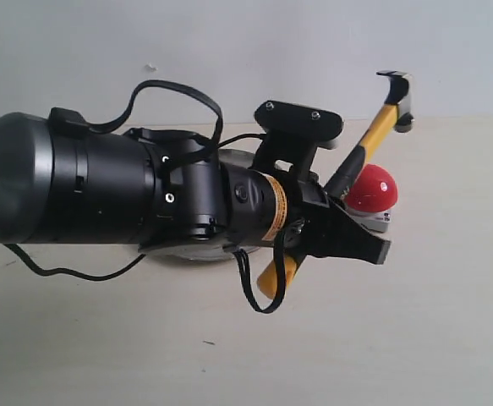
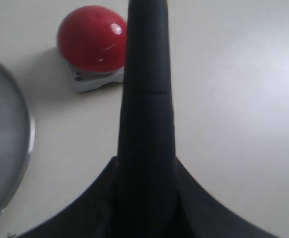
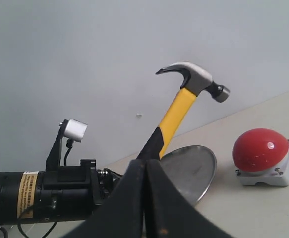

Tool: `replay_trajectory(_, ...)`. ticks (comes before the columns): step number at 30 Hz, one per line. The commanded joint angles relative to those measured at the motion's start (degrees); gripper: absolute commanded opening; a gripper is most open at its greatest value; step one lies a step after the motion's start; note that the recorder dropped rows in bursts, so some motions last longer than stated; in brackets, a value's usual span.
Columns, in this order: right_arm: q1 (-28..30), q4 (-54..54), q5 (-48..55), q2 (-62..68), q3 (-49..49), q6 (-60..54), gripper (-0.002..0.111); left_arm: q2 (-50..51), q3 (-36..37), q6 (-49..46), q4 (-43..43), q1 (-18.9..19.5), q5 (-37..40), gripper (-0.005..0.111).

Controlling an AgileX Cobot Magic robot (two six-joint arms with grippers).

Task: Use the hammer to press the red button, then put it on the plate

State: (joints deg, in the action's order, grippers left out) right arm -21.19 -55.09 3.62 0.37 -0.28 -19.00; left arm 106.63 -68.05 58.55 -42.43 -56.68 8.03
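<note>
Exterior view: left gripper (image 1: 356, 241) clenched on hammer (image 1: 377, 131); head high, prob. off red button (image 1: 371, 188) ctr. Align, lower slowly. Right gripper (image 3: 145, 164) closed.

Plate (image 1: 195, 252) mostly hidden behind arm (image 1: 102, 182); hammer (image 2: 146, 74) head cut off.

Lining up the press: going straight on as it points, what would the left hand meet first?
Probably just bare table; the red button sits beside the left hand, not ahead. Depth unclear.
</note>
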Motion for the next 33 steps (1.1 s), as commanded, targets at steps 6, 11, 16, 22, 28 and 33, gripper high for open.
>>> replay_trajectory(6, 0.4, 0.1, -0.4, -0.4, 0.3, -0.4, 0.000, 1.4, -5.2, -0.1, -0.4, -3.2, 11.0, 0.000)
replay_trajectory(11, 0.4, 0.1, -0.4, -0.4, 0.3, -0.4, 0.000, 4.9, -5.4, 0.3, -0.2, -3.3, 10.8, 0.000)
replay_trajectory(16, 0.4, 0.1, -0.4, -0.4, 0.3, -0.4, 0.000, 5.8, -7.0, 0.3, -0.8, -3.2, 9.0, 0.000)
replay_trajectory(22, 0.4, 0.1, -0.4, -0.4, 0.3, -0.4, 0.000, 6.6, -12.0, 0.6, -1.2, -2.8, 11.3, 0.000)
replay_trajectory(28, 0.4, 0.1, -0.4, -0.4, 0.3, -0.4, 0.000, 9.2, -14.2, 0.5, -0.5, -2.6, 11.7, 0.000)
replay_trajectory(33, 0.4, 0.1, -0.3, -0.4, 0.3, -0.4, 0.000, 10.4, -15.1, 0.4, -0.4, -1.9, 12.5, 0.000)
